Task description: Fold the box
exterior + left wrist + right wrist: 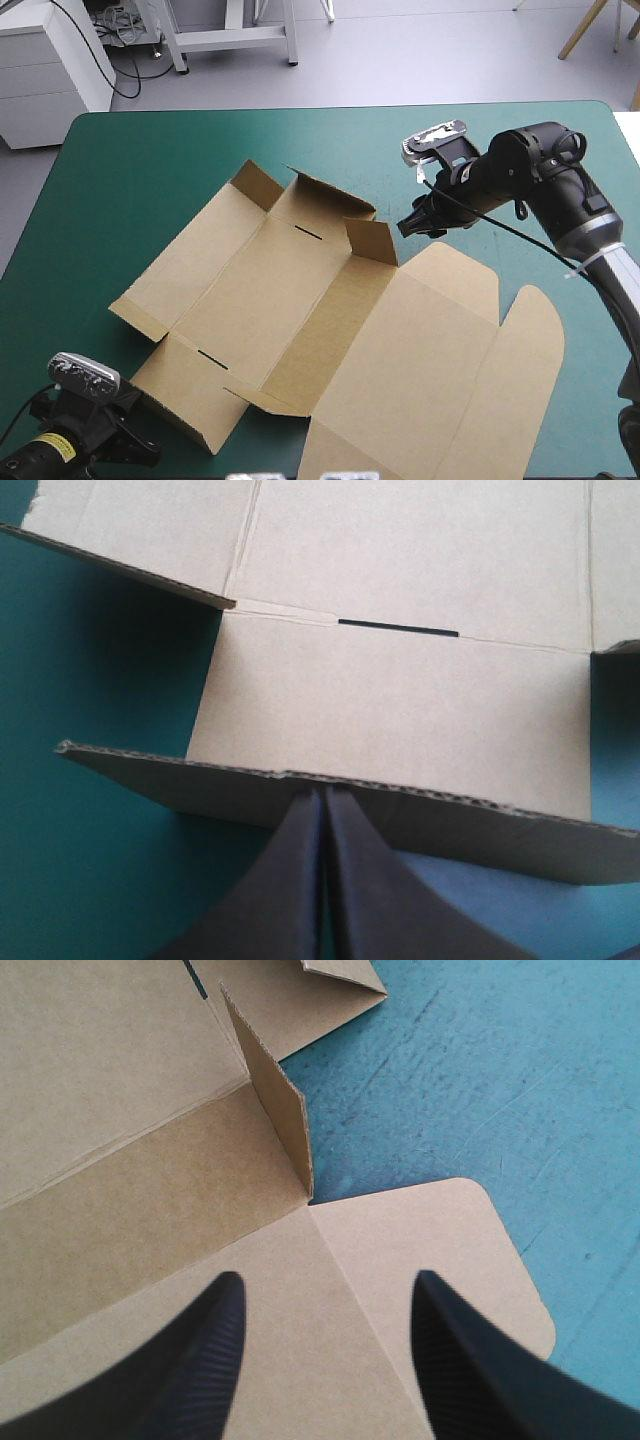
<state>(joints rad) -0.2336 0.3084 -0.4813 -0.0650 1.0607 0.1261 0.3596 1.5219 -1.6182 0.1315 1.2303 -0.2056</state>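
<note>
Left wrist view: left claw (322,794) closed behind the box's (400,690) part-raised wall (440,815), right claw (328,1282) open above the lid (450,1250); next, probably push that wall upright.

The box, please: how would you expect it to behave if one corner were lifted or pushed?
The box is probably light yet fairly stiff: its cut edge shows corrugated board. It would likely hinge at its creases, since a flap stands up at one. Pushed, the sheet might slide on the teal-green cover.
</note>
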